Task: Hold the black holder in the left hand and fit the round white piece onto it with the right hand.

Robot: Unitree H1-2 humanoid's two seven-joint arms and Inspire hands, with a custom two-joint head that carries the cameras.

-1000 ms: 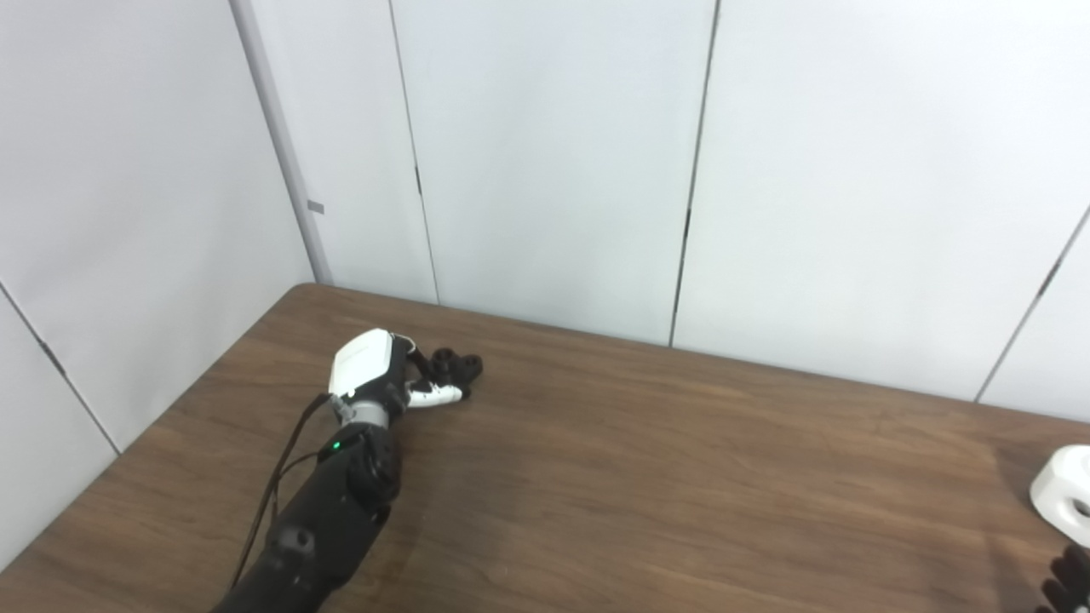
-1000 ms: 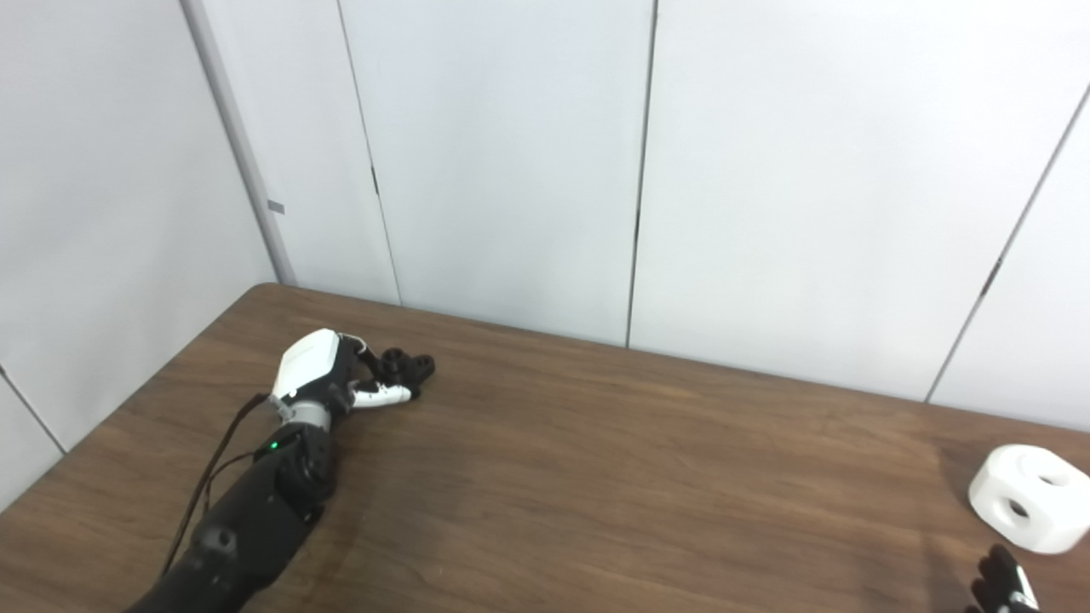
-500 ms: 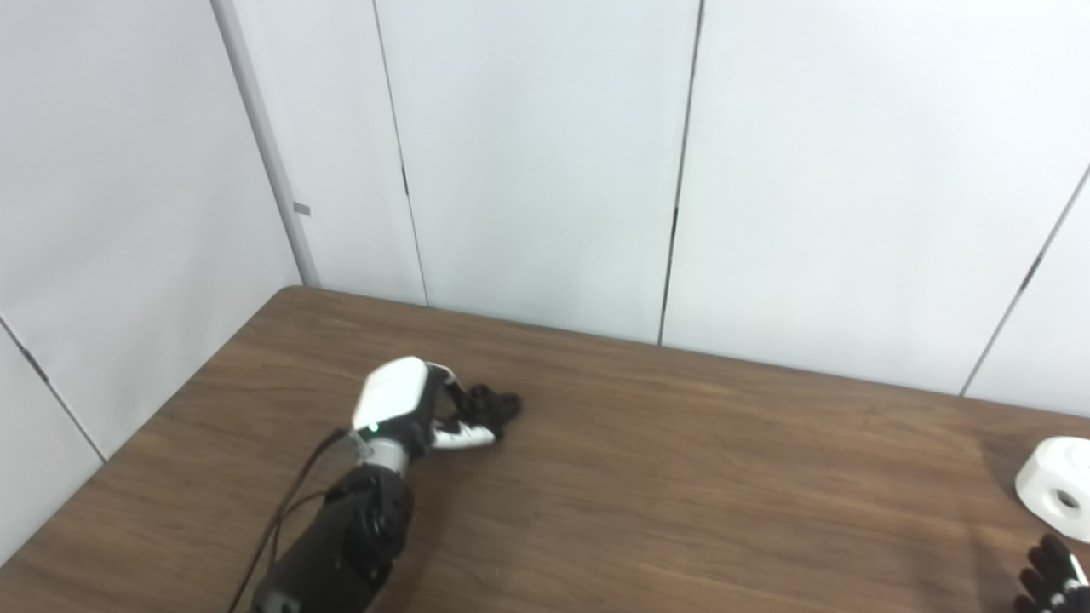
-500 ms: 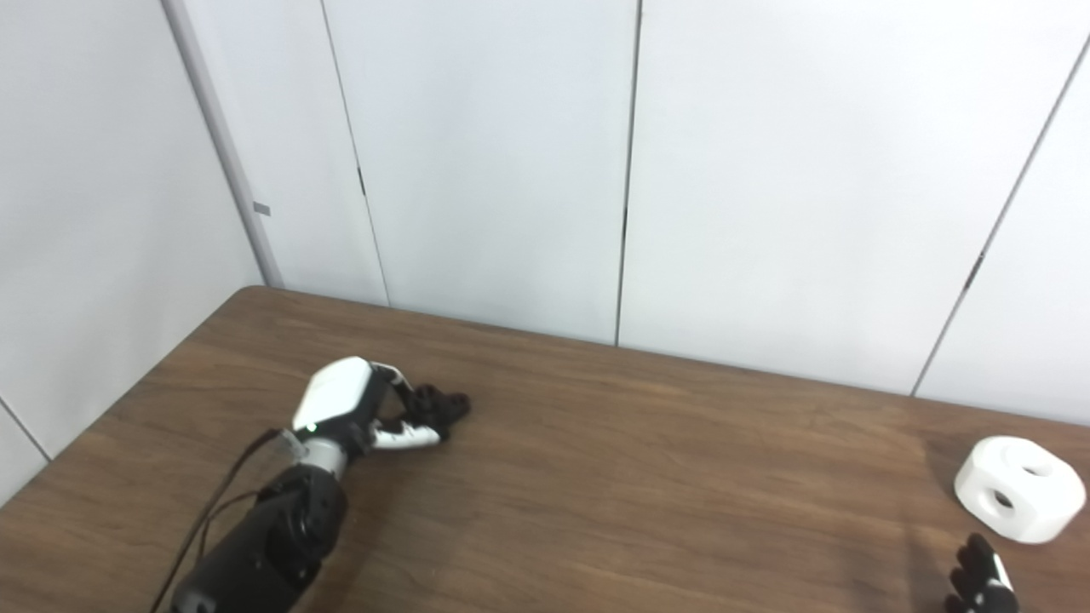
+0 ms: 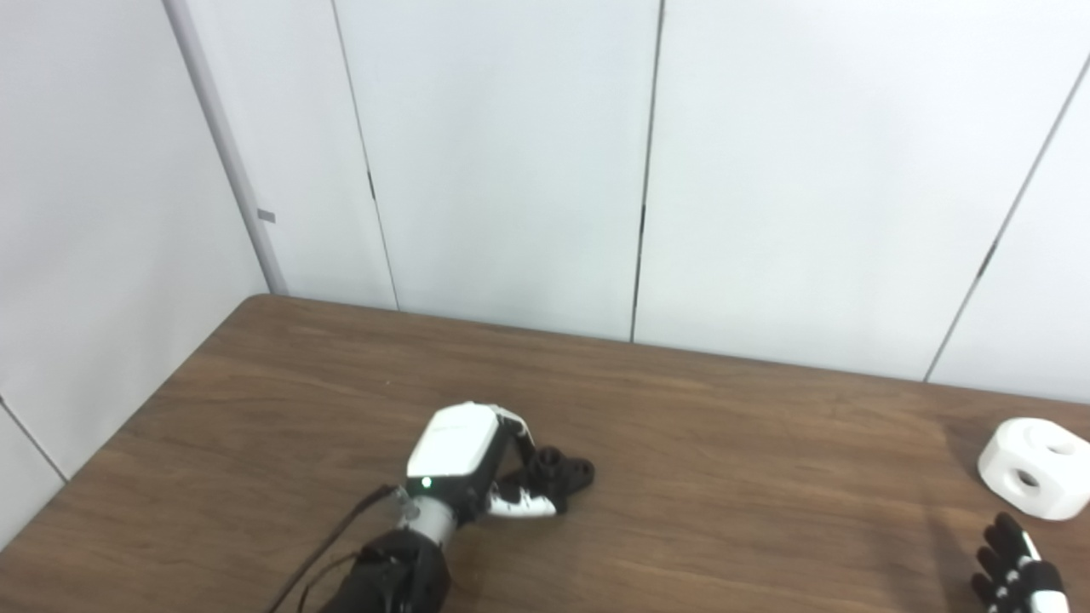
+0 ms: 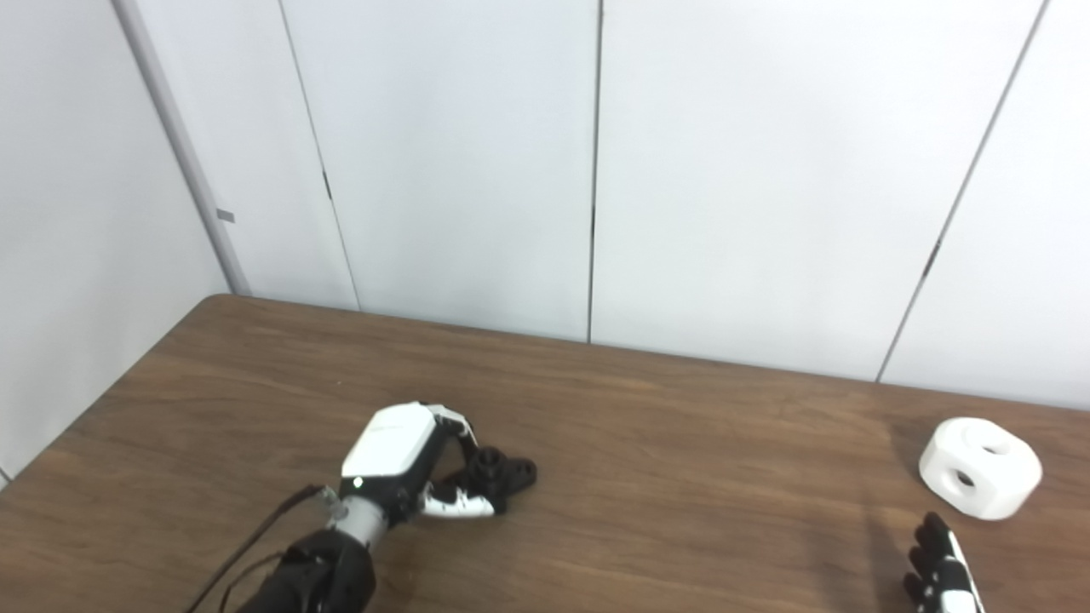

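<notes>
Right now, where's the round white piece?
The round white piece sits on the table at its far right, just beyond the right hand and untouched by it, well away from the left hand holding the black holder.

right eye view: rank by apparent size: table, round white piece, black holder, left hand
1. table
2. left hand and round white piece: look about alike, not ranked
3. black holder: smallest, though partly hidden by the fingers
</notes>
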